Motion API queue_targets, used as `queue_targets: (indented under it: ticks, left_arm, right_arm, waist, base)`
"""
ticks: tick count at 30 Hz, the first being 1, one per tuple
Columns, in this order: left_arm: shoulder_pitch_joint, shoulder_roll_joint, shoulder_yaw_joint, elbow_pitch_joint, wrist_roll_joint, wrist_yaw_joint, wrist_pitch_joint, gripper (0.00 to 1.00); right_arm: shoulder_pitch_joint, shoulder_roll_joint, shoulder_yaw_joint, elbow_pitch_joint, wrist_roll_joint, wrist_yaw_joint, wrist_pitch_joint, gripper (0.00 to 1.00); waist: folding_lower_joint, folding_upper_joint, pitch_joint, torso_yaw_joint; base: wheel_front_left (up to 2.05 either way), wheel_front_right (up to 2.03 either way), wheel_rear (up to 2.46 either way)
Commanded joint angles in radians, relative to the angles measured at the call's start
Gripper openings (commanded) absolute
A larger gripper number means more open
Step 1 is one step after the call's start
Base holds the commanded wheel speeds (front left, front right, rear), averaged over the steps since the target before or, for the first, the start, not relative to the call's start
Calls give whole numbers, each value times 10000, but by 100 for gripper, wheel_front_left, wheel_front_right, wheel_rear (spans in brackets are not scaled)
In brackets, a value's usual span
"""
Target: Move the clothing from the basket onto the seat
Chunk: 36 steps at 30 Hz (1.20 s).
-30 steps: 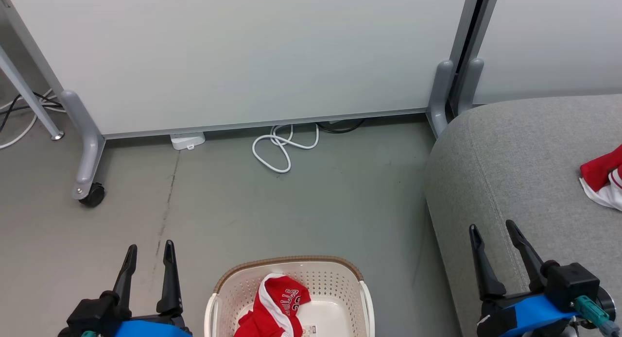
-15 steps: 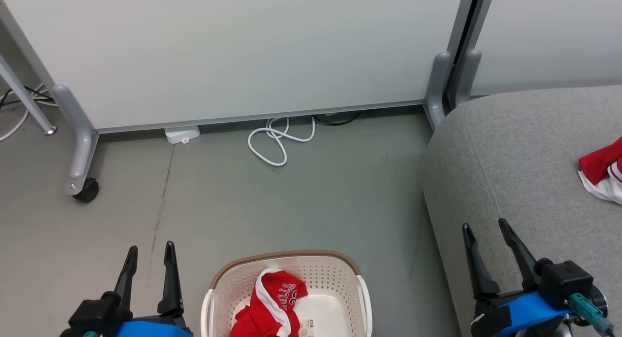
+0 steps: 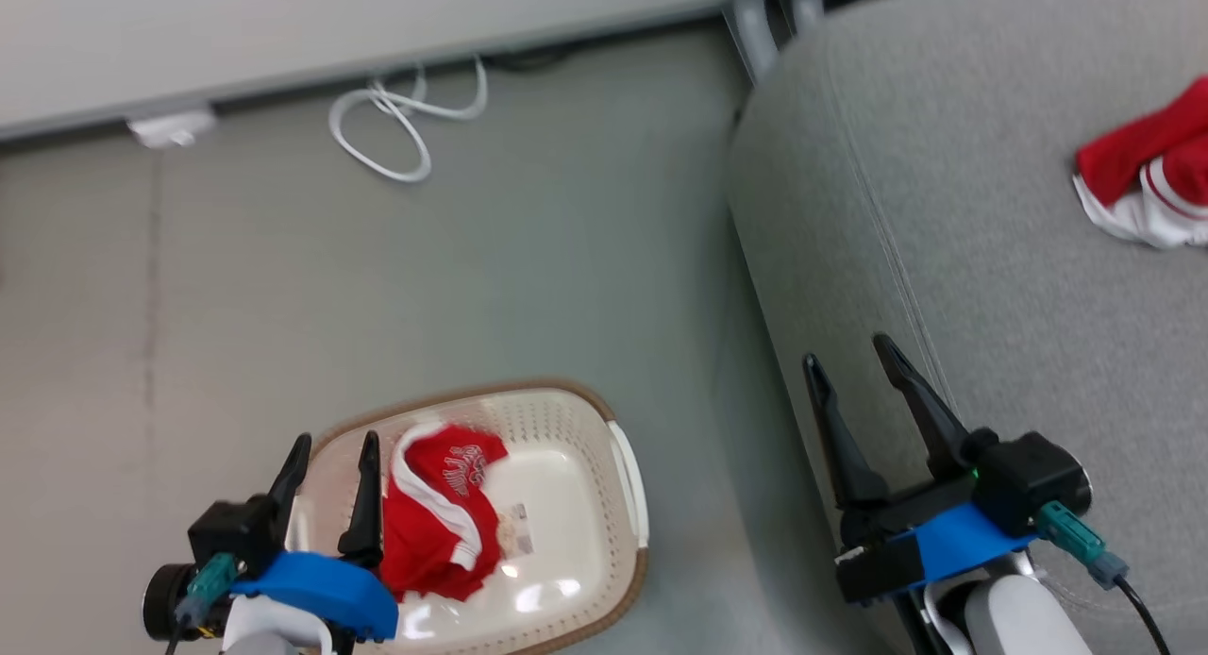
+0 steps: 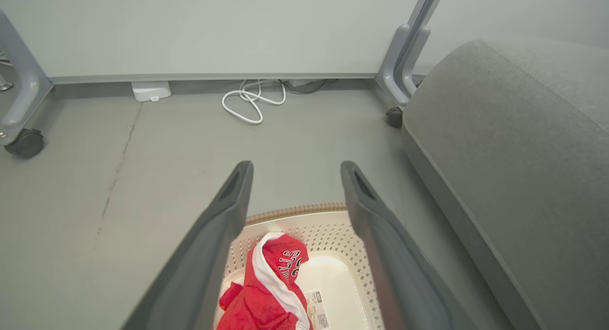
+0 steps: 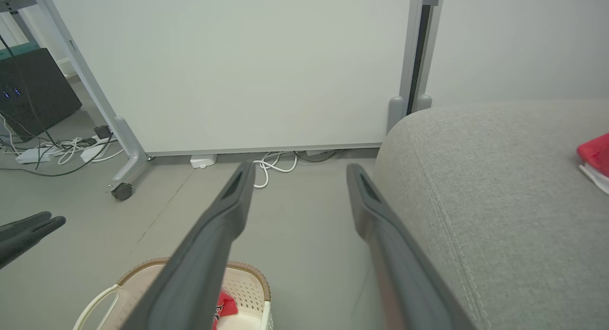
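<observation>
Garments: 2, both red. Lettered jersey (image 3: 436,513) w/ white trim lies crumpled in the basket (image 3: 628,466), on its 9 o'clock side. Striped-trim piece (image 3: 1147,178) lies on the seat (image 3: 944,211) at 2 o'clock in head view, cut by the frame edge.
Baskets: 1, cream, perforated, brown rim. Stands on the floor (image 3: 472,277) at 6–7 o'clock in head view. Its 3 o'clock half shows bare bottom w/ a label sticker (image 4: 316,308).
Seats: 1, grey woven, rounded edge w/ stitched seam. At 3 o'clock of the basket, not touching it.
Grippers: 2. L gripper (image 3: 336,438): fingers apart, nothing betw. them, over the basket's 9 o'clock rim, one finger just beside the jersey. R gripper (image 3: 846,350): fingers apart, empty, over the seat's rounded edge, well apart from the striped piece.
Edges: strip of floor betw. basket and seat flank. Partition panel (image 3: 283,32) runs along 12 o'clock.
Open room: open floor from 9 to 12 o'clock of the basket. 1 coiled white cable (image 3: 396,136) and 1 white adapter (image 3: 172,126) lie by the panel foot. Plain seat fabric around the R gripper.
</observation>
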Motion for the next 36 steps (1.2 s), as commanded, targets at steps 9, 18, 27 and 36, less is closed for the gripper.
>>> queue_targets:
  ticks: [9,18,27,36]
  left_arm:
    - [-2747,585,-10,3145,-369,258,219,100]
    - [-4426,1422,489,4667,-362,1471,848,100]
    - [-5241,1861,672,5165,-542,1785,1456,100]
    - [-5679,2066,834,5400,-789,2338,2332,100]
  right_arm:
    - [-1508,-2,1113,-303,597,1,-397,100]
    - [-2287,2,1805,-176,1403,1,-620,100]
    - [-2723,3,2250,-718,1989,1,-625,100]
    - [-2950,2,2449,-830,2317,1,-627,100]
  waist:
    - [-3,0,3037,-1230]
    - [-3,0,4927,-2181]
    - [-3,0,5878,-2603]
    - [-3,0,6510,-2848]
  base:
    - [0,0,0]
    - [0,0,0]
    - [0,0,0]
    - [0,0,0]
